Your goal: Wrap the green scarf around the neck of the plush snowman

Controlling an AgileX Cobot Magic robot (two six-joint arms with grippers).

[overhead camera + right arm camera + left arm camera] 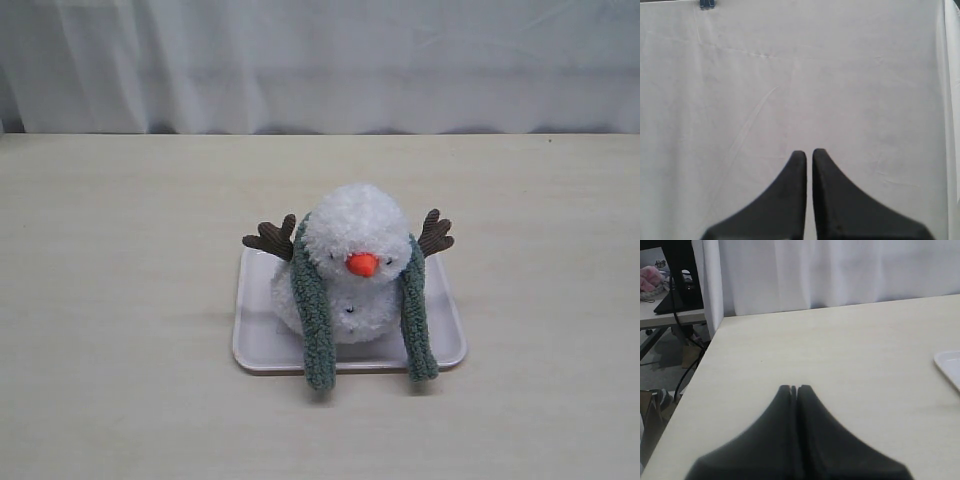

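The fuzzy green scarf (312, 300) drapes over the fluffy white plush snowman (358, 235), ends hanging at five and seven o'clock; left fingers (782, 410) and right fingers (796, 175) clenched, empty.

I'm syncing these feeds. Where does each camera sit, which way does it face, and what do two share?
Exterior view: raised, off the arms, looking down across the table at the plush snowman and green scarf on a tray; no arm shows.
Left wrist view: on the left wrist, looking past the shut left gripper over the table toward a white curtain.
Right wrist view: on the right wrist, facing white cloth past the shut right gripper.
Shared: exterior and left wrist views both show tray, table, curtain.
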